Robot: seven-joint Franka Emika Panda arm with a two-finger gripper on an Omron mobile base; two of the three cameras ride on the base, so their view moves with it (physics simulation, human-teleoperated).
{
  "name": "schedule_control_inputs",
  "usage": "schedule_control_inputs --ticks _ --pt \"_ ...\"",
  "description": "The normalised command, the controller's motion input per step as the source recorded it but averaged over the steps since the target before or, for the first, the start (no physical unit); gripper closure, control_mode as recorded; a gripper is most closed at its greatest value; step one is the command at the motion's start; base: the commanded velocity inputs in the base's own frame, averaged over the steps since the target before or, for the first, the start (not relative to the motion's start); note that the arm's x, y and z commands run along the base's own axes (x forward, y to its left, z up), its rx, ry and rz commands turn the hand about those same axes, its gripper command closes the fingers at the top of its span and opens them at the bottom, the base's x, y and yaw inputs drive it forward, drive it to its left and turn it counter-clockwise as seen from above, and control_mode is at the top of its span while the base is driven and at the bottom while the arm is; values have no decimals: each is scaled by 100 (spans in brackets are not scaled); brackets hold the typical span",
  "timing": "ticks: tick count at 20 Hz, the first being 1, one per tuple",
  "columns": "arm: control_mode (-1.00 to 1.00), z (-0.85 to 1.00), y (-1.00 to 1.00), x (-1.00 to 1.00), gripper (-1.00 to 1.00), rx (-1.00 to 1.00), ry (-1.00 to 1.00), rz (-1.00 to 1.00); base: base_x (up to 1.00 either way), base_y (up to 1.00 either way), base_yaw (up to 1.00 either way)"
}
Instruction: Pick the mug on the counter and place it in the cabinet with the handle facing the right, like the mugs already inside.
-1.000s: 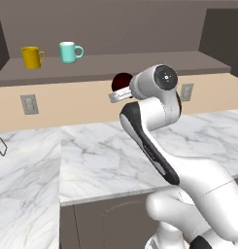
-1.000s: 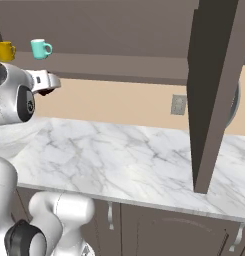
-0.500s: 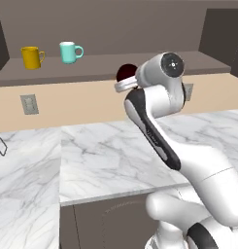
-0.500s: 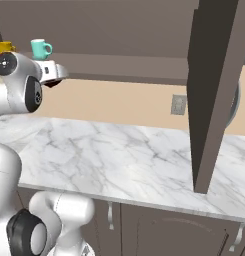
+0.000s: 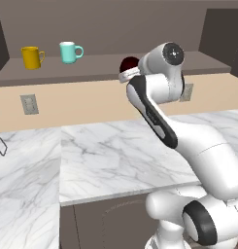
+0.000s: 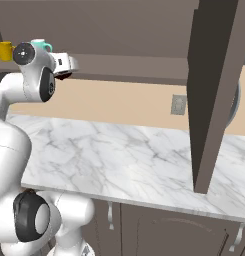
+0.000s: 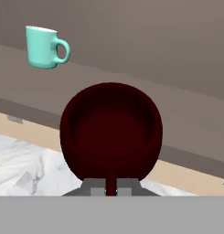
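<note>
Since the earlier frames the arm has swung up and forward, lifting the mug [image 5: 128,63] from below the shelf edge to the level of the cabinet [image 5: 106,65] opening. The counter [image 5: 120,146] lies well below, a broad white marble slab with grey veins over dark base units. The cabinet is a long grey-brown recess; at its left end stand the yellow mug [image 5: 31,57] and, just beside it, the teal mug [image 5: 70,51], both upright with handles pointing right. The arm reaches from the lower right of the left base view, its wrist level with the shelf front. The gripper [image 7: 111,188] is pinched onto the maroon mug at its handle, which stands between the closed fingers [image 7: 96,187]. The mug is tilted so its open mouth faces the hand camera, held in the air before the shelf, well apart from the teal mug.
</note>
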Motion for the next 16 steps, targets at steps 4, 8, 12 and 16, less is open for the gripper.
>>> schedule_control_inputs --ticks 4,8,12,16 --pt "-100 0 -13 59 100 0 0 0 0 0 0" --pt "-100 0 -12 60 100 0 0 0 0 0 0" --pt "-100 1 -5 53 100 0 0 0 0 0 0" --pt "-100 1 0 48 100 0 0 1 0 0 0"
